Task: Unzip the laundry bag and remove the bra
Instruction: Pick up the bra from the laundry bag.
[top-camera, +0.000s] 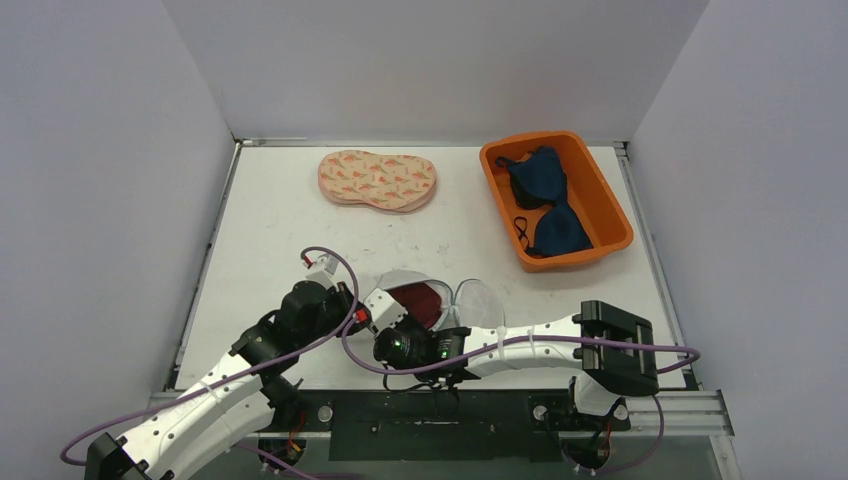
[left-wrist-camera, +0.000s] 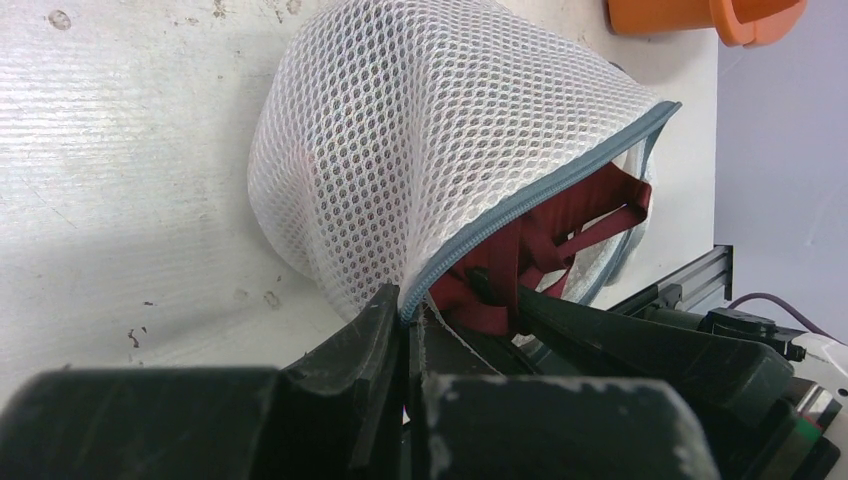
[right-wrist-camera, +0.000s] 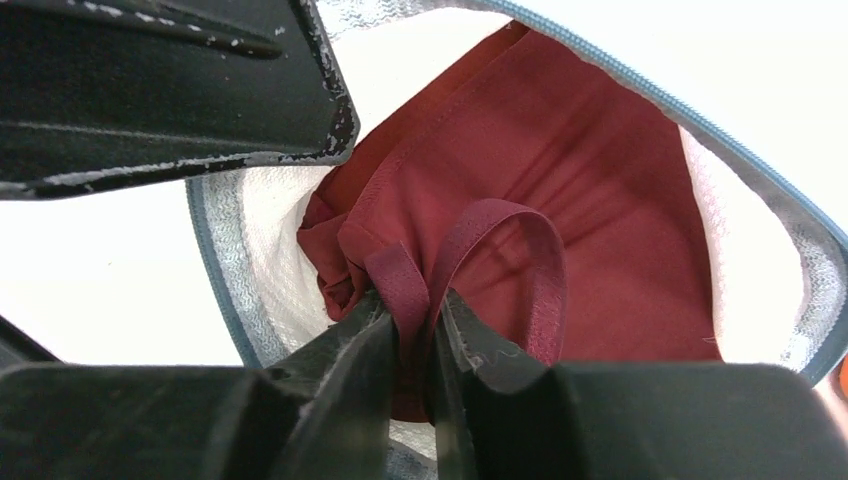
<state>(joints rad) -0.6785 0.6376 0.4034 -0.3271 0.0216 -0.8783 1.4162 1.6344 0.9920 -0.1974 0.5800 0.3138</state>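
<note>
The white mesh laundry bag (top-camera: 478, 302) lies unzipped near the table's front, its grey zip edge (left-wrist-camera: 545, 185) gaping. A dark red bra (top-camera: 425, 298) sits inside it. My left gripper (left-wrist-camera: 410, 315) is shut on the bag's zip edge at the low end of the opening, seen from above as the left gripper (top-camera: 362, 312) on the bag's left side. My right gripper (right-wrist-camera: 418, 320) reaches into the opening and is shut on a strap (right-wrist-camera: 405, 285) of the bra (right-wrist-camera: 580, 180). From above the right gripper (top-camera: 420, 320) is at the bag's near side.
An orange bin (top-camera: 610, 205) with dark blue bras (top-camera: 545, 195) stands at the back right. A pink patterned padded piece (top-camera: 378, 180) lies at the back centre. White walls close in the table on the left, right and back.
</note>
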